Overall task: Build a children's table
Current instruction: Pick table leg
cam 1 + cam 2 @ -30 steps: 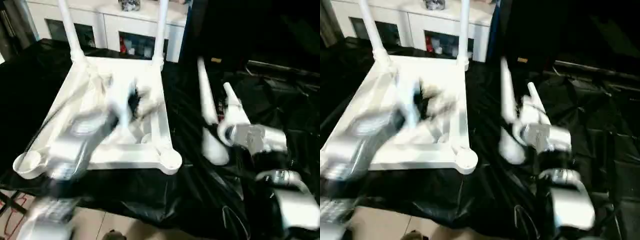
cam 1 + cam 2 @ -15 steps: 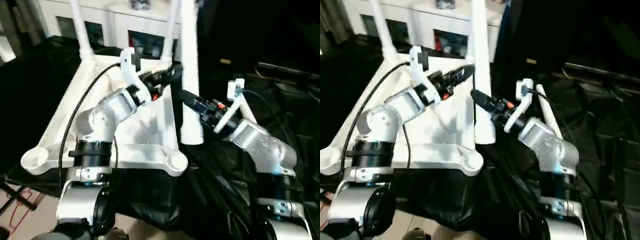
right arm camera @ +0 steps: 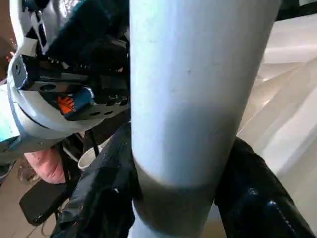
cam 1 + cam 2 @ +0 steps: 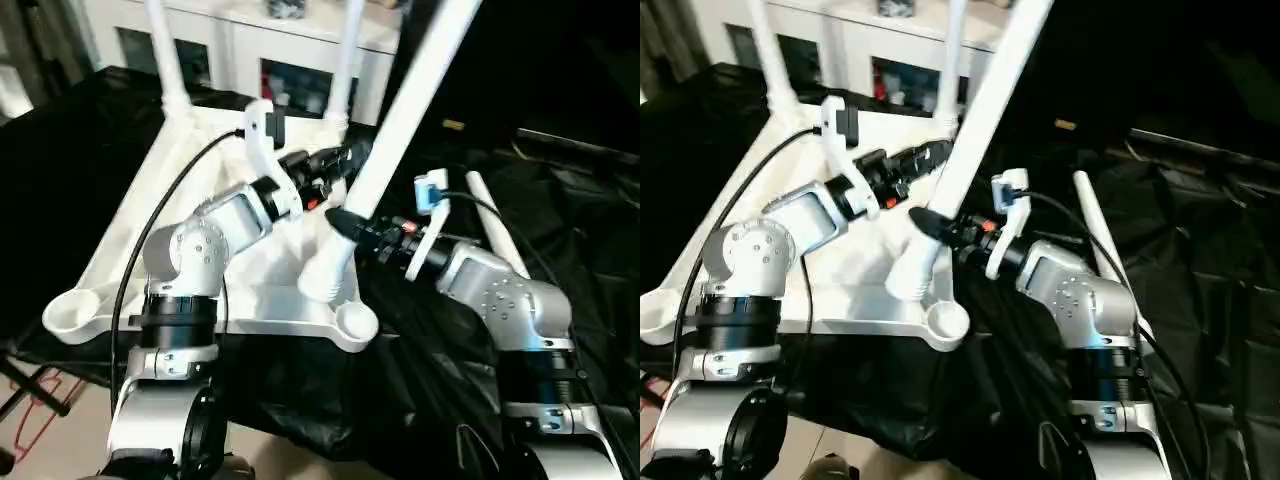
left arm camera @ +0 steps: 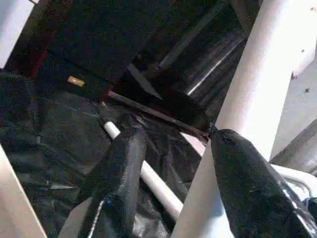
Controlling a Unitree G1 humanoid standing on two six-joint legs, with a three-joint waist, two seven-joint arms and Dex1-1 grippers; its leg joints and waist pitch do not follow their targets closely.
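Right gripper (image 4: 340, 222) clenched around a tilted leg (image 4: 395, 130) over the upturned top (image 4: 200, 300), left gripper (image 4: 345, 158) released beside it.

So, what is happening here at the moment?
The robot is assembling a white children's table. The tabletop lies upside down on black sheeting, with two legs already standing in its far corners. The right gripper is shut on a third leg, tilted above the near right corner socket. The left gripper is beside that leg. A fourth leg lies on the sheeting.
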